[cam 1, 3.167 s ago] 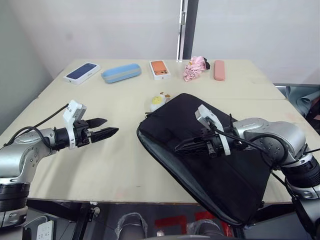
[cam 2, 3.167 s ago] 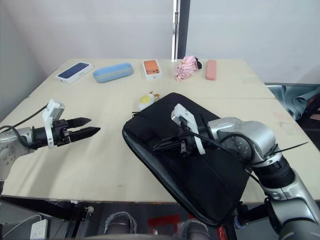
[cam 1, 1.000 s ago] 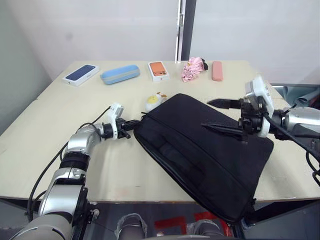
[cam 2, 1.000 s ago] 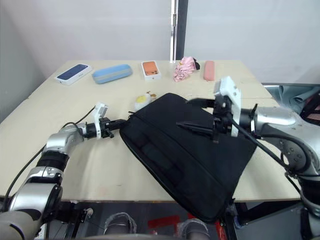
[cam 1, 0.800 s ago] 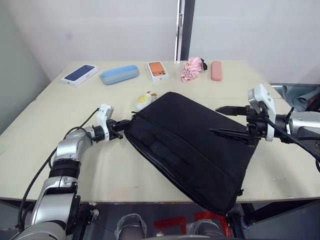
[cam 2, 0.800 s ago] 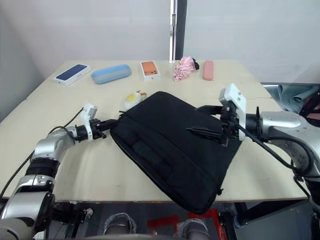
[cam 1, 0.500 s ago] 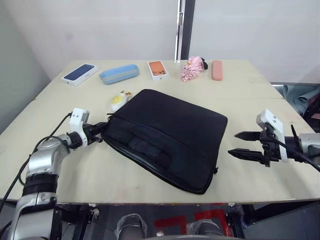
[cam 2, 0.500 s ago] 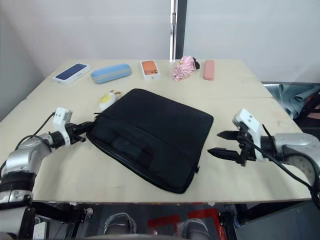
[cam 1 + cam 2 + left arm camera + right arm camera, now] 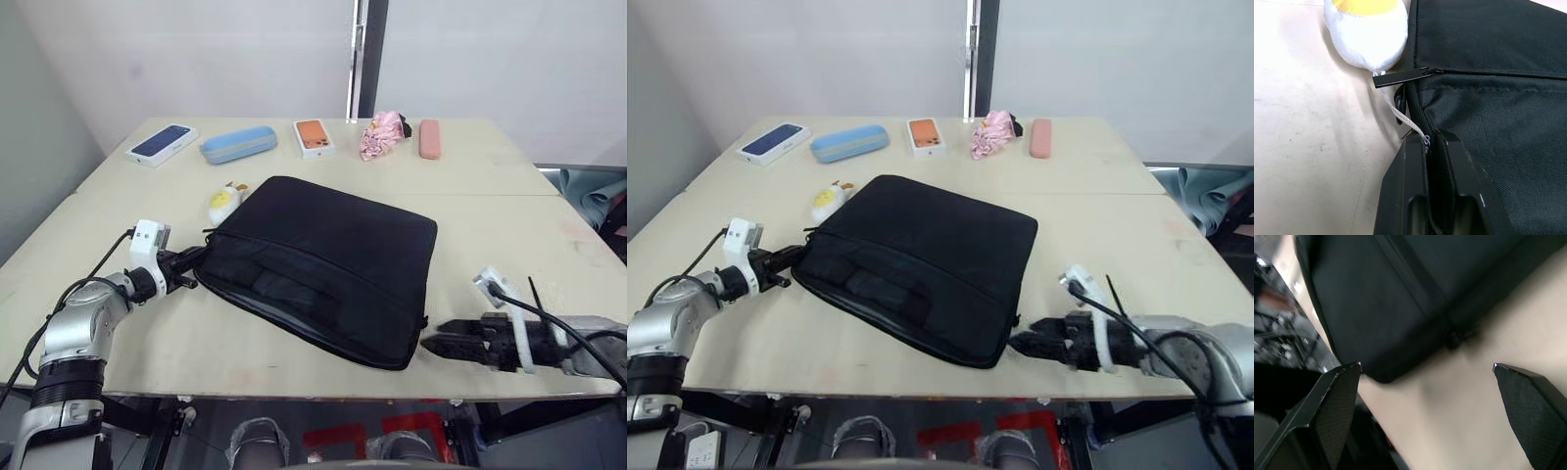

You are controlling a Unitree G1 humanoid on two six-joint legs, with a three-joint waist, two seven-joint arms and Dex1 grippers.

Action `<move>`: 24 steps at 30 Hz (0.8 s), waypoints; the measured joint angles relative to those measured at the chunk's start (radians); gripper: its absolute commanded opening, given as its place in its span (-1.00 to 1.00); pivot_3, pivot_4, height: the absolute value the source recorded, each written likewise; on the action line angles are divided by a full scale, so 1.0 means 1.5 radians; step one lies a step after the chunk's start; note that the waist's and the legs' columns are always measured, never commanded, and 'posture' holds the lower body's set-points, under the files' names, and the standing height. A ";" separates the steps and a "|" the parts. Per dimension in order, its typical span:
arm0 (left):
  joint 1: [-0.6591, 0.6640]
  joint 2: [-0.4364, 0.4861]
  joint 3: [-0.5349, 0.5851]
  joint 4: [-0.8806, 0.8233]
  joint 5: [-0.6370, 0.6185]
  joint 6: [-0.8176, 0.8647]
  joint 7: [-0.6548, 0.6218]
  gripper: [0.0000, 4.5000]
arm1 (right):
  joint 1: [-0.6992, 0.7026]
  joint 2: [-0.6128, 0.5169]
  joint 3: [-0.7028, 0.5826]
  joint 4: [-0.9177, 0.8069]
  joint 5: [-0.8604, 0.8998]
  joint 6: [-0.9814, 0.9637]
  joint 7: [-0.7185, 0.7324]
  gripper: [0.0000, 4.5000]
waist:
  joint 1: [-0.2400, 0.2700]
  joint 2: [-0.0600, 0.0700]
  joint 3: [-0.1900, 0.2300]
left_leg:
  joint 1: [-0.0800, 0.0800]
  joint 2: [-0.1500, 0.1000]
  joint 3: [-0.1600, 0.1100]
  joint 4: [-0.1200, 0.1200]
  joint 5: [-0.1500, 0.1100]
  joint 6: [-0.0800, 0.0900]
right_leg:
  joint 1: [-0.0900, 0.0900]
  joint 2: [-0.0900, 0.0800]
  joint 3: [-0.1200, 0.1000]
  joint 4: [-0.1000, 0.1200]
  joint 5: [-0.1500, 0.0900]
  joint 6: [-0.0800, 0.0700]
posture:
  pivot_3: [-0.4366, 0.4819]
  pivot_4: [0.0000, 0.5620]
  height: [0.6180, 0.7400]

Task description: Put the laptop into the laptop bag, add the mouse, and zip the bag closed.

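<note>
The black laptop bag (image 9: 328, 259) lies flat across the middle of the table, with its white-yellow egg charm (image 9: 224, 204) at the far left corner. My left gripper (image 9: 193, 264) is shut on the bag's left corner; the left wrist view shows its fingers (image 9: 1410, 196) pinching the seam just below the zip pull (image 9: 1400, 77). My right gripper (image 9: 436, 345) hovers low near the table's front edge, open, its tips pointing at the bag's near right corner (image 9: 1381, 367) without touching it. The laptop and the mouse are hidden or out of view.
Along the far edge lie a dark blue phone (image 9: 162, 142), a light-blue oval case (image 9: 238, 143), an orange phone box (image 9: 313, 136), a pink cloth (image 9: 383, 134) and a pink case (image 9: 429, 138). The table's front edge (image 9: 294, 395) runs right under my right gripper.
The left gripper has dragged the bag leftward, so it lies fully on the table. The right gripper has left the bag, swung right, then dropped to the bag's near right corner.
</note>
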 measured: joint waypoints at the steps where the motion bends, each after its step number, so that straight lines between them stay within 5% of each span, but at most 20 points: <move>1: 0.000 0.000 -0.001 -0.002 0.000 0.000 0.000 -0.99 | -0.013 0.016 -0.003 0.002 0.013 0.015 -0.018 1.00 | 0.000 0.000 0.000 | 0.000 0.000 0.000 0.000 0.000 0.000 | 0.000 0.000 0.000 0.000 0.000 0.000 | -0.05 -0.47 1.00; 5: 0.003 0.000 -0.003 -0.009 0.000 0.003 -0.001 -1.00 | -0.039 0.046 -0.014 0.014 0.038 0.059 -0.075 0.89 | 0.002 0.000 0.000 | 0.000 0.000 0.000 0.000 0.000 0.000 | 0.000 0.000 0.000 0.000 0.000 0.000 | -0.05 -0.47 1.00; 17: 0.018 0.004 -0.001 -0.036 0.001 0.017 0.007 -1.00 | -0.031 0.066 -0.026 0.013 0.042 0.069 -0.109 -0.91 | 0.001 0.000 0.000 | 0.000 0.000 0.000 -0.001 0.000 -0.001 | 0.000 0.000 0.000 -0.001 0.000 0.000 | -0.05 -0.47 1.00; 24: 0.032 0.010 0.000 -0.060 -0.002 0.031 0.001 -1.00 | -0.031 0.054 -0.025 0.023 0.031 0.050 -0.094 -0.98 | 0.001 0.000 0.000 | 0.000 0.000 0.000 -0.001 0.000 -0.001 | 0.000 0.000 0.000 -0.001 0.000 0.000 | -0.05 -0.47 1.00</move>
